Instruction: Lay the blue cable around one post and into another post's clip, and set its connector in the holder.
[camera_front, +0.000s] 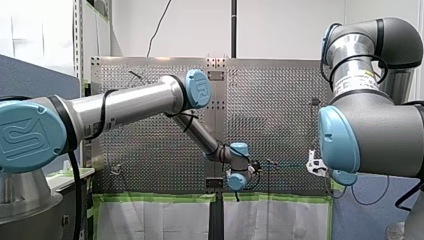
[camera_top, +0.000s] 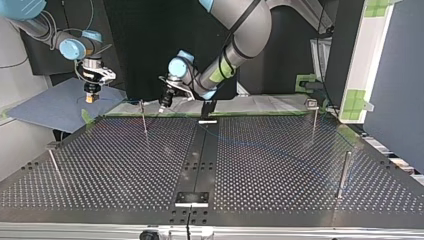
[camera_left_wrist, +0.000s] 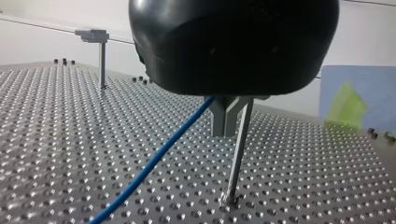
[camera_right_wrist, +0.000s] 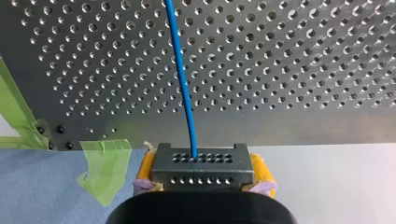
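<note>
Left tool (camera_left_wrist: 225, 122): black body, metal fingers drawn together, pinching the blue cable (camera_left_wrist: 154, 163) where it enters at their base. From there the cable slants down and away over the perforated desk (camera_left_wrist: 70, 140). A thin post (camera_left_wrist: 238, 154) stands just beside the fingers on the far side from the cable; I cannot tell whether it touches them. A second post with a clip head (camera_left_wrist: 95, 35) is well apart, near the desk's far edge. Right tool (camera_right_wrist: 203, 176): yellow pads (camera_right_wrist: 144, 169) closed on the black connector (camera_right_wrist: 203, 161), a block with rows of small holes on its face. The cable leaves the middle of that face and runs straight ahead over the desk. This tool hangs just off the desk's edge, with a blue mat (camera_right_wrist: 46, 186) and a strip of green tape (camera_right_wrist: 105, 163) beside it. Top view: my right arm's tool is at the left, off the desk over the mat; my left arm's tool is near the middle of the far edge, close to one post. Front view: the cable shows faintly between the two tools; its slack I cannot judge.
</note>
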